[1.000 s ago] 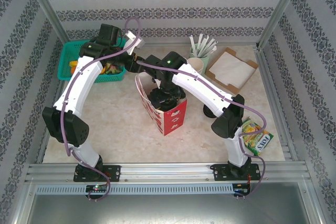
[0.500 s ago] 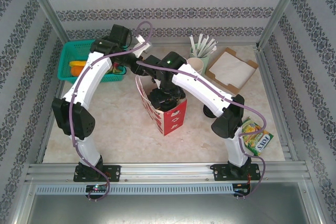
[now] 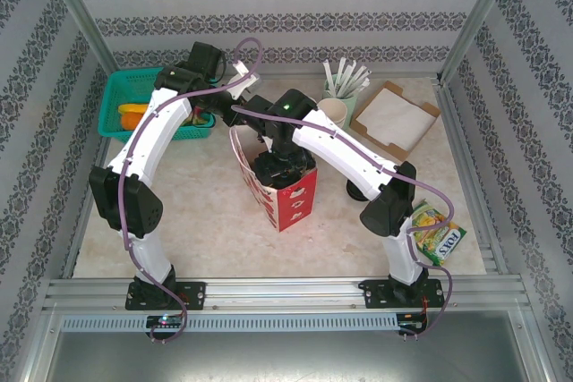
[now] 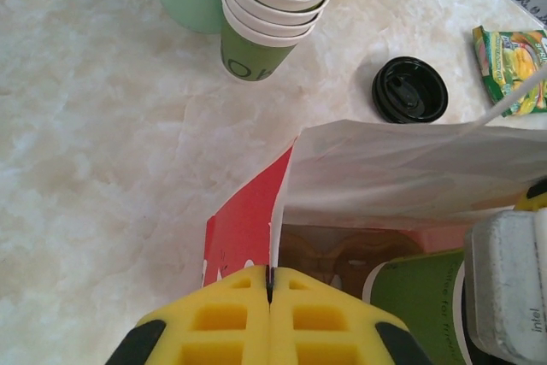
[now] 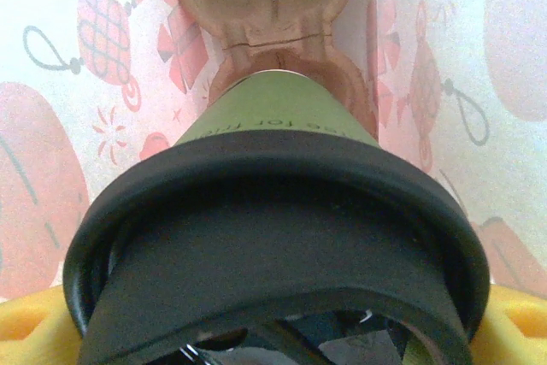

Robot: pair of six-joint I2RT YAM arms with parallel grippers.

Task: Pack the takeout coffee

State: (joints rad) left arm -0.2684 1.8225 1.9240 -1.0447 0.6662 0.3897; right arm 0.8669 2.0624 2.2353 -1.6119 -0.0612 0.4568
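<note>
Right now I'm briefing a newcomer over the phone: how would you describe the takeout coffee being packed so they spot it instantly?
Find the red-and-white paper bag standing in the middle of the table. Inside its open mouth, held in the right gripper, is the takeout coffee: a green cup. Unlike the lidless stacked cups farther back, it wears a black lid.

High camera looks down on the red-and-white paper bag (image 3: 301,199); left wrist view hugs its rim, right peers inside.

Grey camera housing (image 4: 513,279) reads "intel"; the takeout coffee (image 5: 282,113) lettering blurs.
</note>
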